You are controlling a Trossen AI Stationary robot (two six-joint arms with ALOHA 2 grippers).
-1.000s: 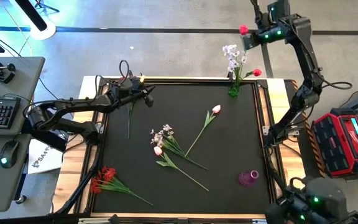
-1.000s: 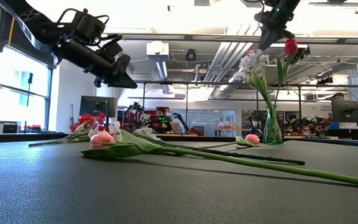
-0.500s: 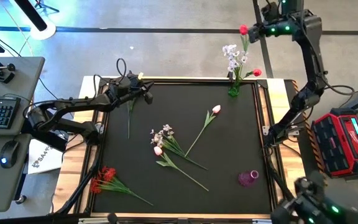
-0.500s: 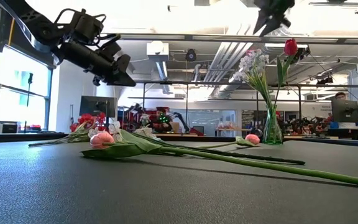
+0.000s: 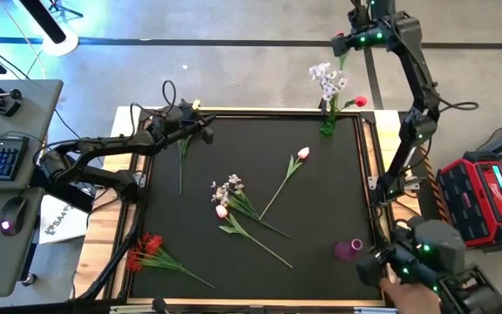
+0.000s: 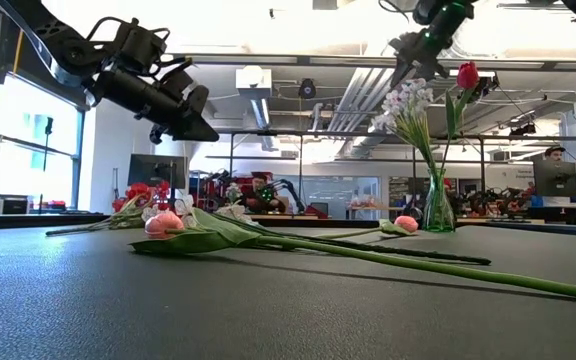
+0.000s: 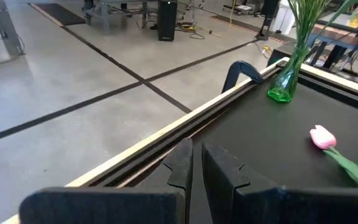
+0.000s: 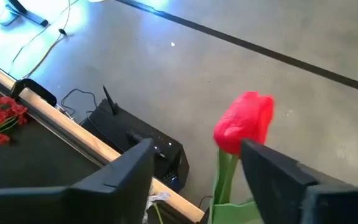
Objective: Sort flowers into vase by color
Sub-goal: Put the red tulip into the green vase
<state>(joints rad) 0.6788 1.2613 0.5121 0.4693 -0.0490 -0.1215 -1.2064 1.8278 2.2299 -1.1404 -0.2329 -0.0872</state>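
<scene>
Fingers of the right gripper [image 8: 194, 165], matte black, stand apart around a red tulip [image 8: 243, 122] above the green glass vase [image 5: 328, 127]. Left gripper [image 7: 194, 168] is closed at the mat's [image 5: 321, 218] far edge. Two pink tulips [image 5: 302, 153] lie on the mat.

Flowers [image 5: 251, 209] on black table [image 5: 321, 183]

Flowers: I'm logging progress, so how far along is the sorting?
Done: the green vase holds a white-lavender sprig, a red tulip and a shorter red flower. In hand: nothing; the right gripper is open near that tulip, the left gripper hovers shut at the far left corner. Left: several flowers on the mat, including the red bunch; the pink vase looks empty.
</scene>
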